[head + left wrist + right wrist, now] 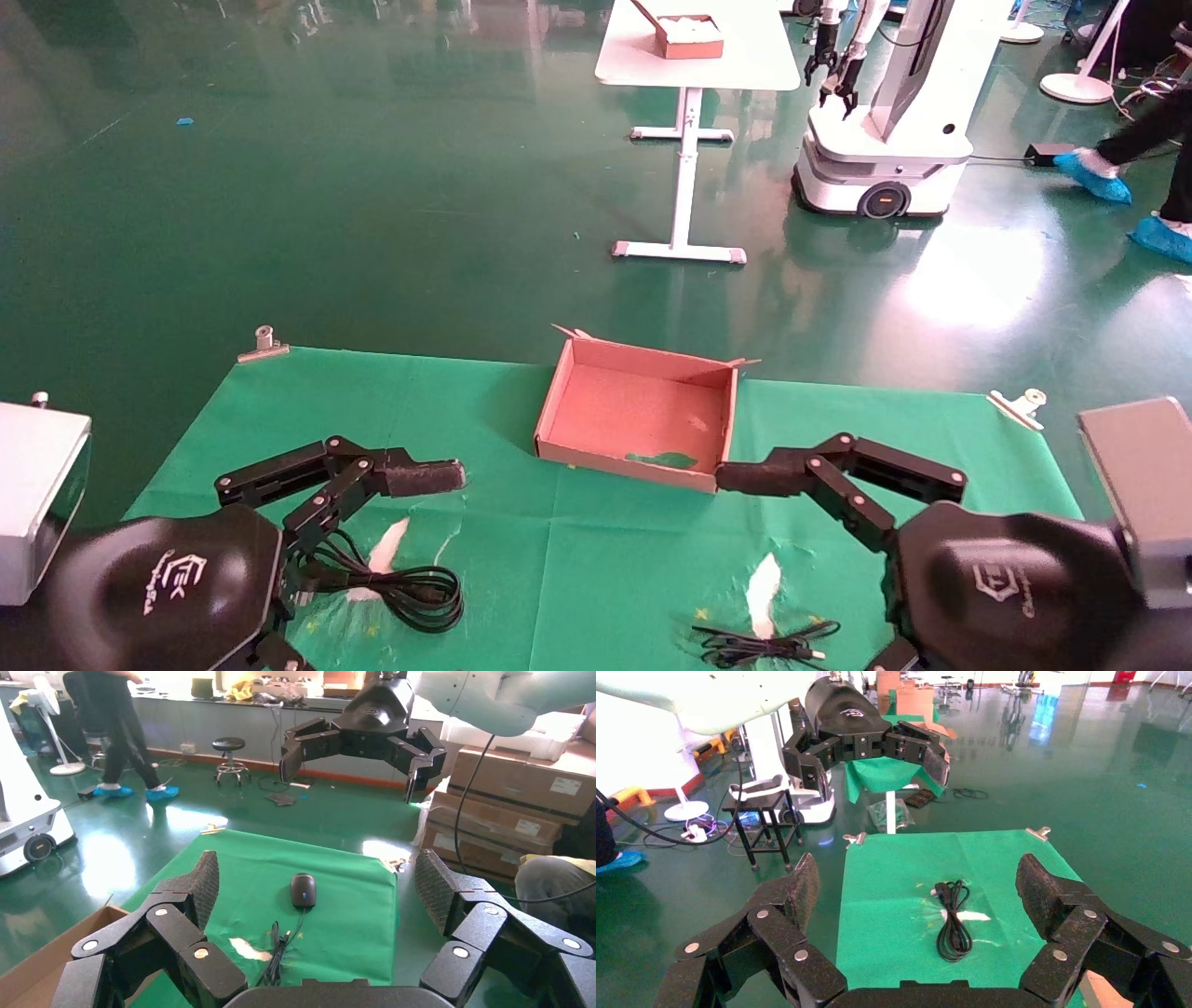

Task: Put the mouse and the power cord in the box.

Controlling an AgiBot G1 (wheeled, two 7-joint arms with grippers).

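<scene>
The reddish-brown box stands empty at the middle of the green cloth, toward its far edge. The power cord lies coiled near the front left, below my left gripper. That gripper hovers open, and its upper finger reaches toward the box. The left wrist view shows the black mouse on the cloth's right part, its thin wire bundled beside it. My right gripper is open too, one finger close to the box's near right corner. In the head view it hides the mouse.
Metal clips pin the cloth's far corners. White torn patches show in the cloth. Grey housings flank the table. Far off stand a white table, another robot and a person.
</scene>
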